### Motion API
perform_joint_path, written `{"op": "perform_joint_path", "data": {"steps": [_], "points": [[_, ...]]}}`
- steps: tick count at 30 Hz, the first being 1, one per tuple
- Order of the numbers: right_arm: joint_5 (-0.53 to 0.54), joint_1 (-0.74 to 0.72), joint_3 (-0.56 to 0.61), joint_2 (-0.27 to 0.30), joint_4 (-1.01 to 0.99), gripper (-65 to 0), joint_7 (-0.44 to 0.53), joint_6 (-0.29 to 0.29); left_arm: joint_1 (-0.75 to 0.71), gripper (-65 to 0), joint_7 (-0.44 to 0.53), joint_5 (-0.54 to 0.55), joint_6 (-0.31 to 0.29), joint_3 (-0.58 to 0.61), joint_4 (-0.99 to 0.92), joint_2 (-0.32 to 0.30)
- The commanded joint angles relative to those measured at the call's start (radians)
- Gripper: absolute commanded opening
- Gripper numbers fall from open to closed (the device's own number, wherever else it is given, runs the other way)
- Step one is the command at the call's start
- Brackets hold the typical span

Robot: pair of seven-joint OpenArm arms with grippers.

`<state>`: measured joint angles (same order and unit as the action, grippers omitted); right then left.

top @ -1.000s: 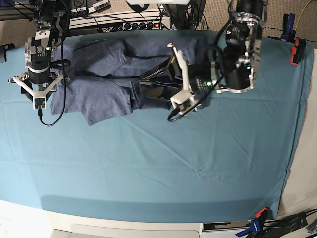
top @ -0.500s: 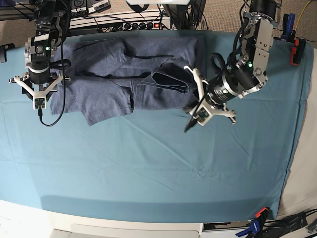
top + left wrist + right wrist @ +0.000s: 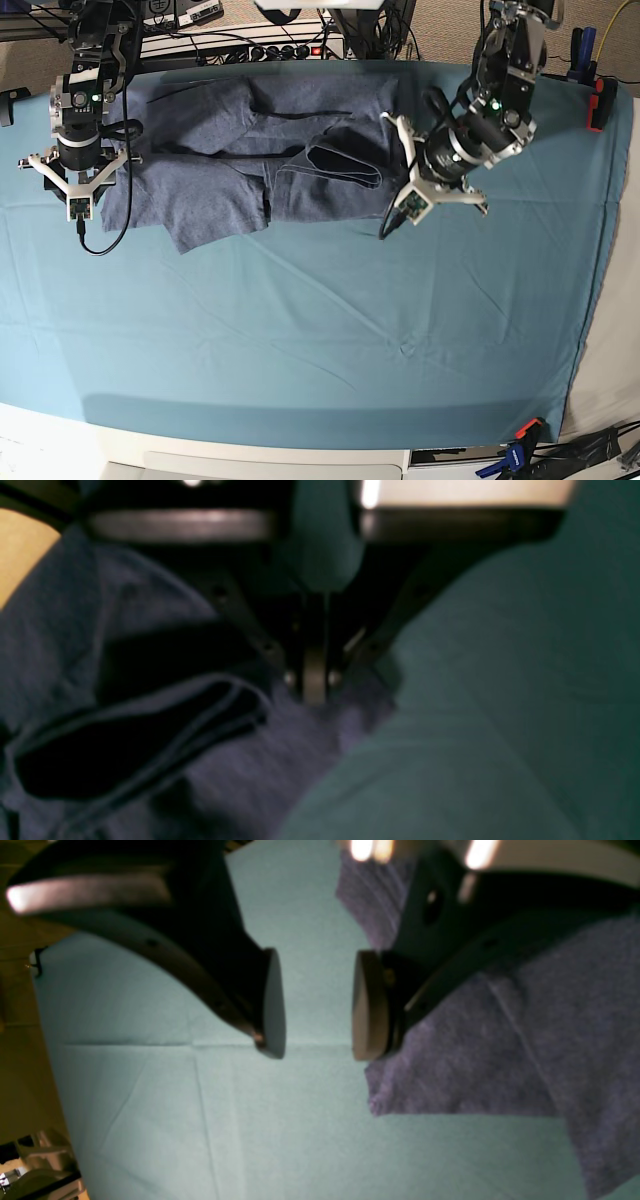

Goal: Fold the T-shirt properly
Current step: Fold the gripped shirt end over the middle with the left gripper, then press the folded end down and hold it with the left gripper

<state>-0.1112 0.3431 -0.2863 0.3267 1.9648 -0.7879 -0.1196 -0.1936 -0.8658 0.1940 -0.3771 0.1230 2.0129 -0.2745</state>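
The T-shirt (image 3: 250,150) is lying bunched across the far half of the teal cloth (image 3: 320,330), leaving the near half open. Cables and a power strip (image 3: 270,47) are crowding the far edge.

Black arms with looping cables, white gripper (image 3: 412,195) frames, seemingly grey round pads (image 3: 363,1007).

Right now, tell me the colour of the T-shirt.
The T-shirt is heathered blue-grey, denim-toned; it shows best in the base view.

Base view: bright, even, sharp. Left wrist view: dim, heavily blurred. Right wrist view: soft focus, glare patches along top edge.
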Motion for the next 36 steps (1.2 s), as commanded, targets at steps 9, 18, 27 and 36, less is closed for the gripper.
{"op": "perform_joint_path", "data": {"steps": [9,18,27,36], "points": [[-0.009,-0.008,-0.008,0.014,0.018,-41.5,0.034,0.013,-0.033,-65.0,0.089,-0.004,-0.023,0.0,0.011,0.011],[-0.009,-0.009,-0.008,0.014,0.018,-41.5,0.038,0.013,-0.019,-65.0,0.184,-0.114,0.056,0.0,-0.071,0.02],[-0.009,-0.013,-0.008,0.014,0.018,-41.5,0.04,0.013,0.009,-65.0,0.171,-0.112,0.066,0.02,-0.169,0.061],[-0.009,-0.013,-0.008,0.014,0.018,-41.5,0.039,0.013,0.02,-65.0,0.12,-0.112,0.067,0.132,-0.161,0.061]]}}
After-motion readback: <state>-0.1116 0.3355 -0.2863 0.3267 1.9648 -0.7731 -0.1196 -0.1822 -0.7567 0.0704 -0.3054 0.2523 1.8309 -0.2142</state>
